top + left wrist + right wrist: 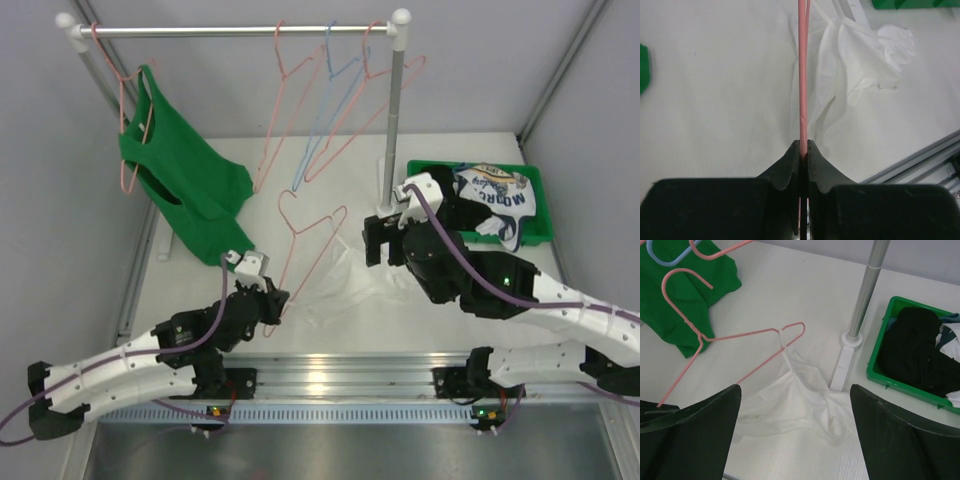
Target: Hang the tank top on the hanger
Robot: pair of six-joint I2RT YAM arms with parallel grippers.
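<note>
Pinches the hanger (802, 75) at one end of its bottom wire in the left gripper (803, 148), closed hard on the thin pink wire with no gap showing. Holds the rest of the frame slanting away across the counter (170, 285), hook toward the green tank top (715, 275); cannot tell whether lifted clear or resting on the surface.

Hangs the right gripper (795, 390) above the white cloth, spread wide and carrying nothing.

Shows the tank top (800, 405) crumpled on the counter, just beyond the hanger's far shoulder and just beside the foot of the rack post (865, 290). Shows one narrow strap (785, 347) running up to that shoulder; cannot tell whether looped over the wire or only lying across it.

Likely trouble from here:
- Loses the strap off the open end of the shoulder, should the hanger swing or roll, being gripped at one corner only.
- Gathers both layers of the thin fabric in one pinch, closing the neck opening needed for the second shoulder.
- Drags the whole top along instead of opening it, nothing pinning it to the counter.
- Knocks the rack post or the green bin (875, 375), both near the right arm's working space.
</note>
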